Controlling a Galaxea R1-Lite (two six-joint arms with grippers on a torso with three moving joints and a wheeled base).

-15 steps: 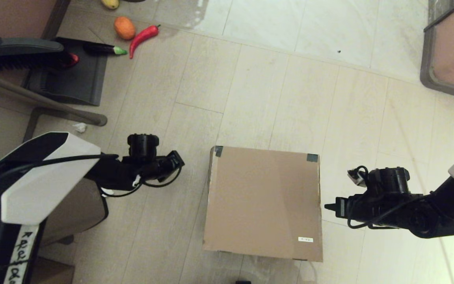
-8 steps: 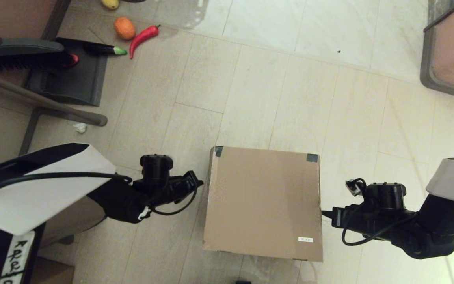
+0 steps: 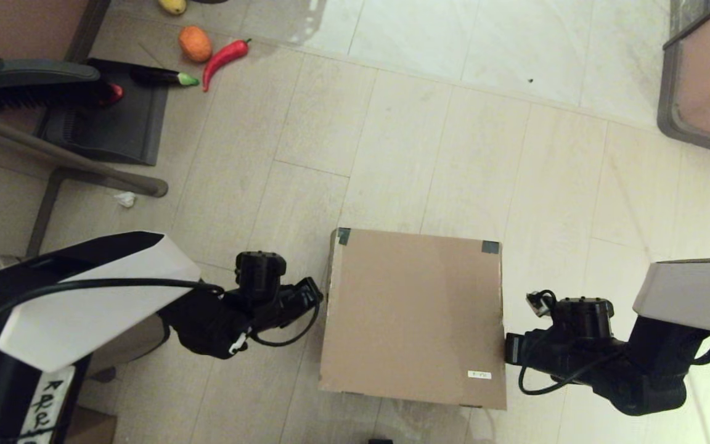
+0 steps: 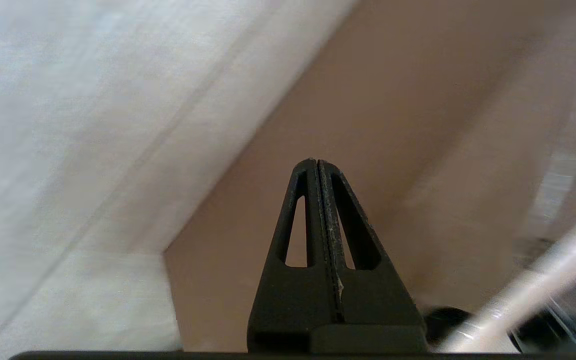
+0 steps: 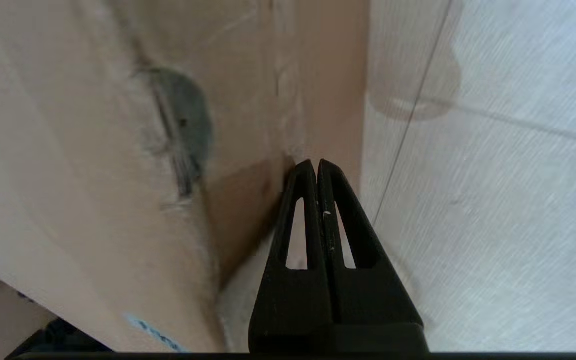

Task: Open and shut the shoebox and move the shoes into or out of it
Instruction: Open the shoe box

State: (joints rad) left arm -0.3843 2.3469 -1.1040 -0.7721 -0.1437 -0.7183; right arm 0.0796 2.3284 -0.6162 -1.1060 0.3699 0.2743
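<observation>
One shoebox [image 3: 413, 317] sits on the tiled floor [image 3: 453, 123] w/ lid down flat, roughly centred betw. the two arms; black tape patches on the two far lid corners, small white label [image 3: 479, 374] near the near-right corner, print on it too small to read; in the right wrist view a pale blue-ish strip shows on the box [image 5: 118, 175] edge, also unreadable; shoes not visible anywhere. Left gripper [image 3: 317, 295] is at the box's left side wall, tip touching or just short of it, can't tell which; left wrist view shows its fingers [image 4: 298, 215] pressed together w/ nothing betw. them, tip pointed at the brown cardboard side [image 4: 368, 125]. Right gripper [image 3: 508, 348] is at the box's right side, tip right at the lid's edge, toward the near end; right wrist view shows it [image 5: 316, 165] w/ fingers clenched on nothing, tip at the seam where the lid flap overlaps the box wall, beside a dark oval smudge or cutout on the cardboard. Handwritten black marks on a white strip on the left arm's lower part [image 3: 40, 401], not legible. Farther out, far left: black dustpan [image 3: 108, 123] w/ brush [image 3: 28, 86], long handle across the floor, small crumpled white scrap [image 3: 125, 198]; toy veg beyond – orange fruit [image 3: 195, 43], red chilli [image 3: 225, 55], dark eggplant [image 3: 161, 77], yellow piece [image 3: 172, 5] at the frame's top edge; grey-framed brown panel [image 3: 709, 80] at far right.
</observation>
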